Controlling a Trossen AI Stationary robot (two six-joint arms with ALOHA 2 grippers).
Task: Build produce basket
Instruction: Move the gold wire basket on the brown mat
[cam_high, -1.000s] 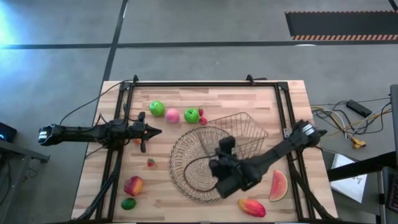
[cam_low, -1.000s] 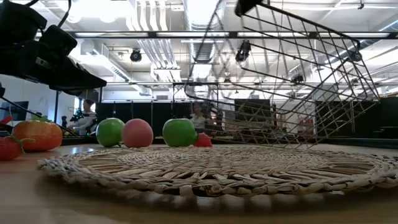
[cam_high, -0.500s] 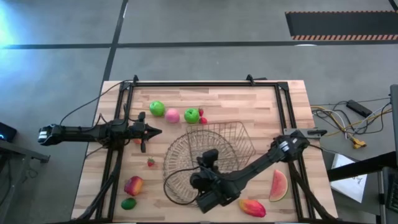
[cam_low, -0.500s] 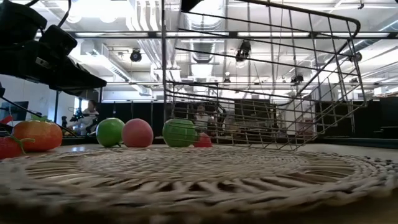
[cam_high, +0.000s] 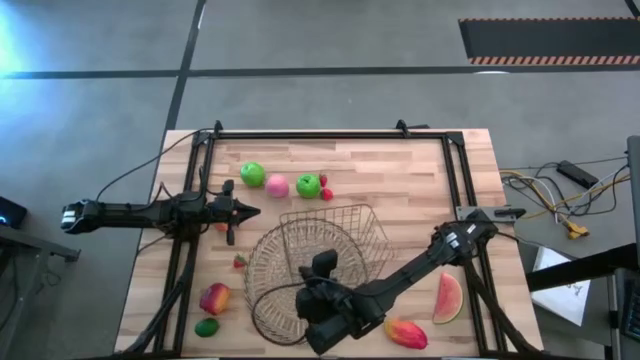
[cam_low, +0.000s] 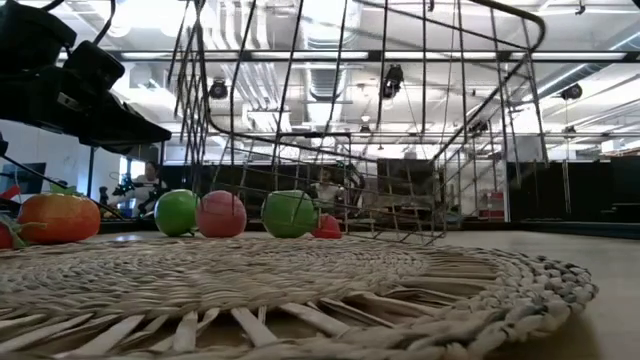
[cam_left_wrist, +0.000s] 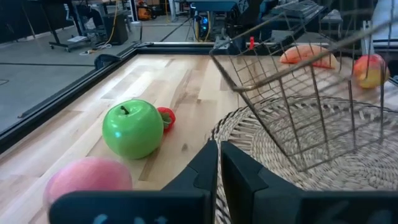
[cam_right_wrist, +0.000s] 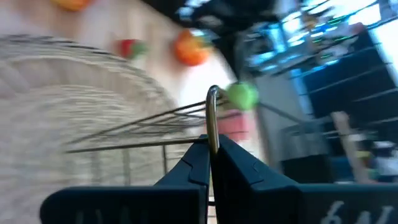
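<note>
Right end effector (cam_right_wrist: 210, 163) clamped shut on a thin rim wire of the basket (cam_high: 335, 235), held tilted above the round mat (cam_high: 268, 300) near the worktop's (cam_high: 400, 170) front. Likely to slip or swing from so narrow a pinch. Stiff dark mesh, coarse woven straw, smooth glossy produce (cam_high: 277, 184) scattered outside. Left end effector (cam_left_wrist: 219, 163) closed, idle at left.

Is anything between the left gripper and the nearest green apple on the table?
Nothing visible. The left gripper, shut, has bare wood ahead up to the green apple. The basket, held tilted by the right gripper over the mat, sits off to the side.
</note>
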